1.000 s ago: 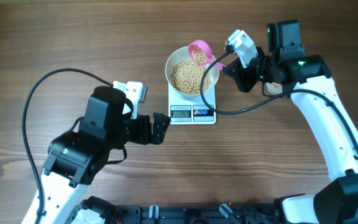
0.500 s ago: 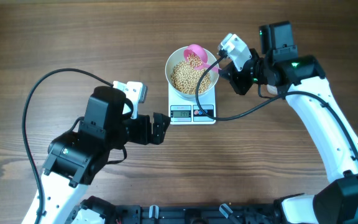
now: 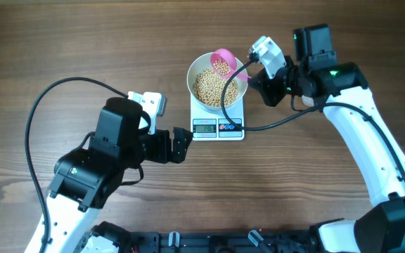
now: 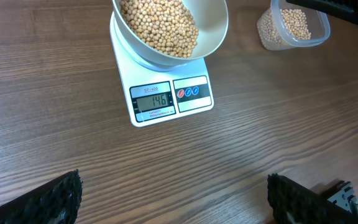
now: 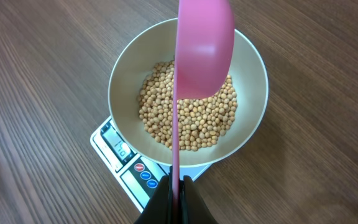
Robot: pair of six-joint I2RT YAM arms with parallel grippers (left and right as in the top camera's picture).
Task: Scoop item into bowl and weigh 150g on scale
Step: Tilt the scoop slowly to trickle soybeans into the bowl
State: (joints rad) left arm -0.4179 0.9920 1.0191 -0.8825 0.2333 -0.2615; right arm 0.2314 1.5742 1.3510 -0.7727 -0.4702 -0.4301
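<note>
Scoop of pink plastic hangs loaded over the far-right rim of the glossy round white bowl, its handle running right into the right gripper, which pinches it tight. Small tan beans fill that bowl on the flat white scale. Left gripper, near-left, gapes empty. Only its wrist view reads the display: 146.

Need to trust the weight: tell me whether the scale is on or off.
On: the scale has digits on its display, apparently 146.

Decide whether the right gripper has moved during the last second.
Yes. The right gripper, holding the pink scoop, shifted left, towards the white bowl on the scale.
</note>
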